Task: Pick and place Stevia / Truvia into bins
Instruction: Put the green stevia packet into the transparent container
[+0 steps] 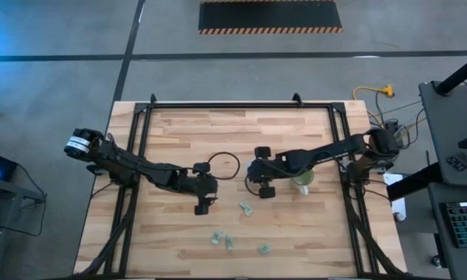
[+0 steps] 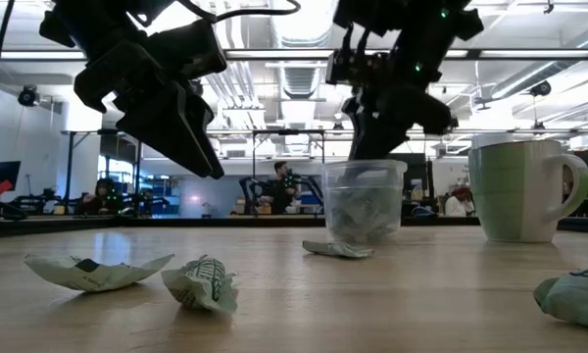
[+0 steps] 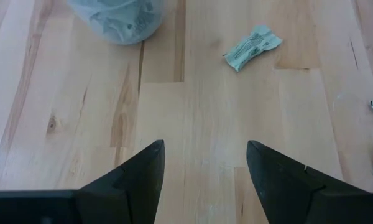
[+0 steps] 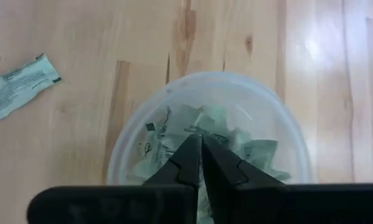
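Observation:
The clear cup (image 4: 208, 130) holds several pale green sachets and stands mid-table; in the high view my right arm hides it. My right gripper (image 4: 201, 142) hangs shut just above the cup's opening (image 2: 363, 167), with nothing visible between its fingers. The green cup (image 1: 302, 183) stands right beside it, toward the table's right edge. Loose sachets lie flat on the wood: one close to the clear cup (image 1: 246, 208), two near the front (image 1: 216, 238) (image 1: 229, 242) and one more (image 1: 263, 249). My left gripper (image 3: 205, 155) hovers open above bare wood, left of the clear cup (image 3: 121, 18).
A dark cable loop on my left wrist hangs above the table between the two arms, toward the far side. A black frame (image 1: 241, 105) runs along the table's far and side edges. Bare wood lies on the left and along the near edge.

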`<state>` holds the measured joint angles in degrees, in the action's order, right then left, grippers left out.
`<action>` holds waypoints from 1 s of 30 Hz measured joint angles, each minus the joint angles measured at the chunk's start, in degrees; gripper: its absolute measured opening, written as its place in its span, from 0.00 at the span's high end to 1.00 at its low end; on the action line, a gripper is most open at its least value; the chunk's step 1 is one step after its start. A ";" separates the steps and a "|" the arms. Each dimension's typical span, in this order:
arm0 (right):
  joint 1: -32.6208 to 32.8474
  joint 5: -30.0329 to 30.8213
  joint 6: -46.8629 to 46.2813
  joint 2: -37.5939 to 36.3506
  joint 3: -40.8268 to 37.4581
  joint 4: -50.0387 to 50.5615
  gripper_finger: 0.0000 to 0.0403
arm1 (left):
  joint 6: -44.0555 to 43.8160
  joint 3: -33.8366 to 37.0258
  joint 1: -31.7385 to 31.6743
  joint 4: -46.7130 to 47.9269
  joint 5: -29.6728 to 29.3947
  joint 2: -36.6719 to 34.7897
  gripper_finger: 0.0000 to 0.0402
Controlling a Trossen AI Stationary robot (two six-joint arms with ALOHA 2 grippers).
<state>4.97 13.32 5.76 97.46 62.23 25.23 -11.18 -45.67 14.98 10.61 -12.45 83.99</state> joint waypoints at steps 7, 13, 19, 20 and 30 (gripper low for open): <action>0.58 -0.23 -0.57 -1.87 2.85 4.29 0.89 | -0.07 0.02 0.00 -0.50 0.00 0.00 0.48; 2.75 -0.10 -4.13 -4.75 6.50 12.82 0.80 | 5.99 0.33 0.04 -11.55 2.16 1.38 0.48; 9.33 -0.15 -5.00 -10.48 5.24 13.45 0.76 | 14.75 0.50 0.20 -25.12 9.93 8.13 0.48; 10.61 0.21 -5.51 -11.52 4.63 13.33 0.76 | 15.80 0.32 0.18 -27.24 10.58 9.83 0.48; 23.42 11.35 -16.50 -22.70 -4.76 12.40 0.80 | 19.48 -5.43 -0.85 -29.53 10.85 21.45 0.48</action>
<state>28.39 24.66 -10.74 74.75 57.47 37.63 8.30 -51.10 14.13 -18.92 -1.60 105.43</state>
